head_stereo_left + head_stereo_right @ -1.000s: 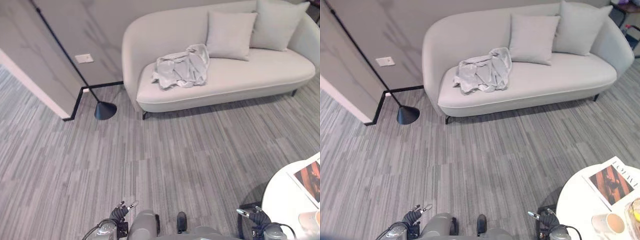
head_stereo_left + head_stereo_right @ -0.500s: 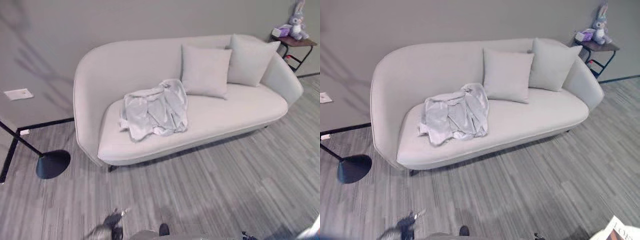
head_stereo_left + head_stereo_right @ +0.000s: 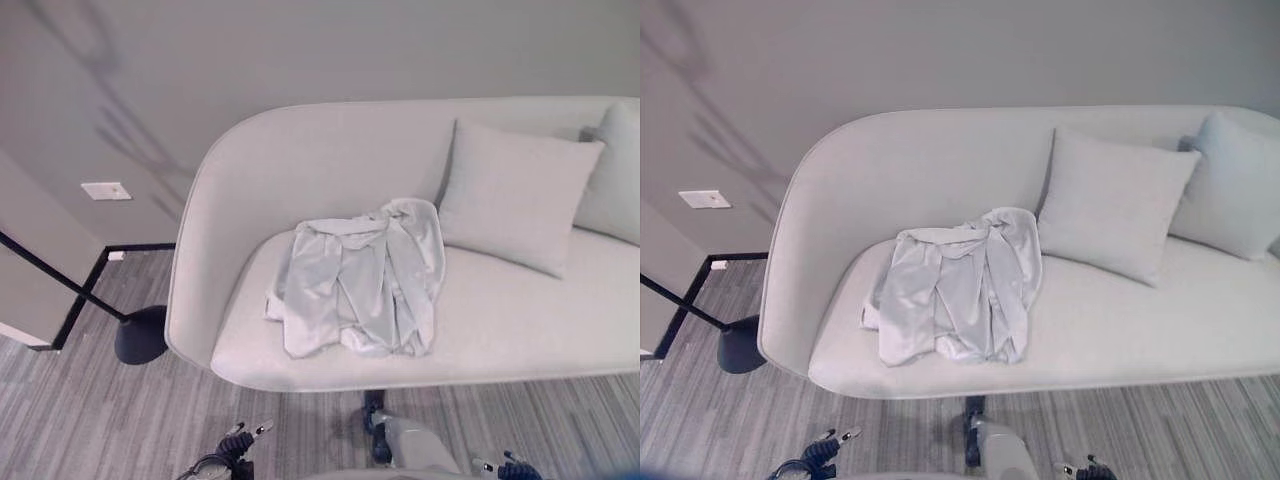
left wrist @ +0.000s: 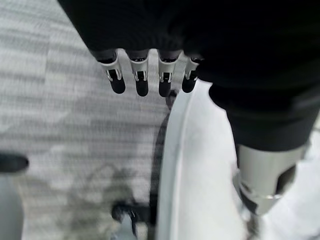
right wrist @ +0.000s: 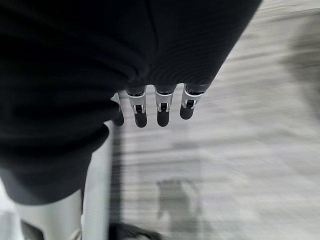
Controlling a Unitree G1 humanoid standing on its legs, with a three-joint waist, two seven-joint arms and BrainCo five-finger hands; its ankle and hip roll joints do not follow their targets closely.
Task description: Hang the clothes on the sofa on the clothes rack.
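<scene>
Silver, dark-tipped hands under black ribbed covers

The left hand (image 4: 200, 35) wears a dark, softly ribbed cover over its back and wrist, matte and nearly black. From the cover's edge comes a row of silver fingers (image 4: 139, 75). Each has a bright metal segment with a small slotted recess and ends in a rounded, glossy black tip. The thumb (image 4: 264, 172), set apart from the row, is a thicker silver-grey cylinder with a dark inset near its end. The right hand (image 5: 165, 45) looks the same: black ribbed cover, silver fingers (image 5: 162, 107) capped in black, and a pale grey thumb (image 5: 50, 217). In the left eye view both hands are small dark shapes with silver points.
</scene>
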